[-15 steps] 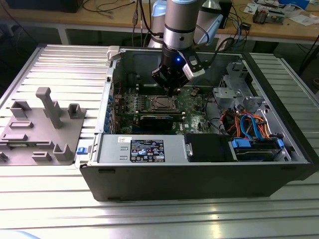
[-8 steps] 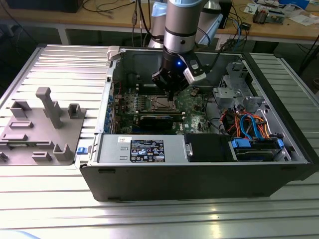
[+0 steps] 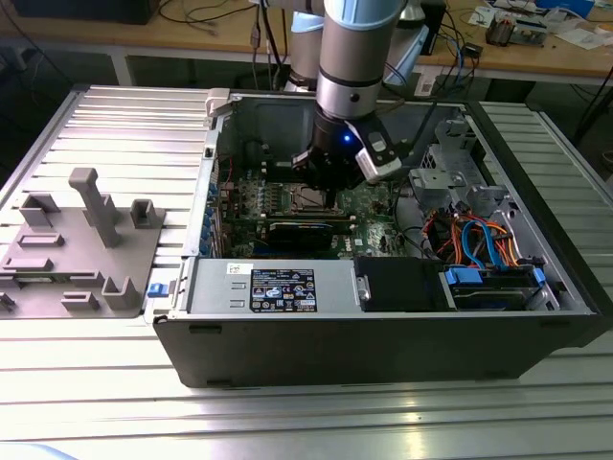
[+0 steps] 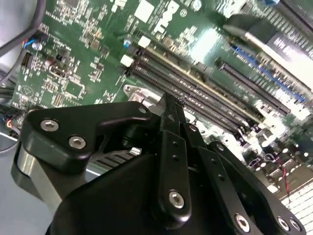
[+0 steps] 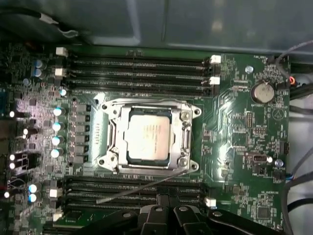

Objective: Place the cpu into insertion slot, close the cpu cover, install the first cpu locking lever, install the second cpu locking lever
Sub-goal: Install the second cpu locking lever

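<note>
First wrist view: chip (image 5: 148, 135) seated in socket (image 5: 146, 138), cover (image 5: 182, 131) down | one thin lever (image 5: 142, 187) angled loose beside it | claw (image 5: 168, 215) nearby, shut and holding nothing | we advise pressing lever low, hooking under its tab

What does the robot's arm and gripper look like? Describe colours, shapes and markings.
The arm is a round silver-grey column with a blue-grey joint cap and a small blue light near its wrist. The gripper is matte black, built of angular linked plates joined by silver screws, as both wrist views show.

Silver cpu (image 5: 148, 136), seemingly green motherboard (image 5: 234, 103)
</note>
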Motion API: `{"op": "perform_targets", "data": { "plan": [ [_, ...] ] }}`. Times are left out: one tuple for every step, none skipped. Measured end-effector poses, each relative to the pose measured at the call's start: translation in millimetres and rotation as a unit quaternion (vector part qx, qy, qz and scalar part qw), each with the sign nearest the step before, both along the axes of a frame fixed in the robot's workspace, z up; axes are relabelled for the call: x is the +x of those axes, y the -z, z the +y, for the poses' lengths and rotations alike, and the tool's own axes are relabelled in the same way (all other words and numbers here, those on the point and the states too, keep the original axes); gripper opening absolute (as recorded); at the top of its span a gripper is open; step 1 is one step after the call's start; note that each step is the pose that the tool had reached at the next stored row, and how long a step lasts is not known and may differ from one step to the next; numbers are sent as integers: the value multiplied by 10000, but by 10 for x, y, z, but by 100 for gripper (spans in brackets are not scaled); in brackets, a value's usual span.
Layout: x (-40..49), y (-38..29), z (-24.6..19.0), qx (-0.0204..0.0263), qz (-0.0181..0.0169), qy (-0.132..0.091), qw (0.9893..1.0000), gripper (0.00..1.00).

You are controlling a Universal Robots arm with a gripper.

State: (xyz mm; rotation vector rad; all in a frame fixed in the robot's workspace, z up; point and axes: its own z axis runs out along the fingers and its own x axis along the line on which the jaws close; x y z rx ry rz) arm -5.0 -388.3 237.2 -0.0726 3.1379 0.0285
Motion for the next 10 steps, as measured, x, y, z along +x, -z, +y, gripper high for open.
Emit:
{"op": "perform_targets", "data": {
  "plan": [
    [-1, 1, -18, 31, 0, 0, 10000, 11],
    [-2, 2, -35, 71, 0, 0, 10000, 11],
    [-5, 3, -52, 120, 0, 0, 9999, 11],
    [-8, 5, -66, 157, 0, 0, 9999, 11],
    [-11, 7, -84, 188, 0, 0, 9998, 11],
    [-15, 9, -100, 212, 0, 0, 9998, 11],
    [-33, 14, -133, 246, 0, 1, 9997, 11],
    [-62, 19, -145, 258, 0, 1, 9997, 11],
    [-111, 29, -147, 268, -1, -1, 9996, 11],
    [-131, 38, -147, 272, -1, 0, 9996, 11]
  ]
}}
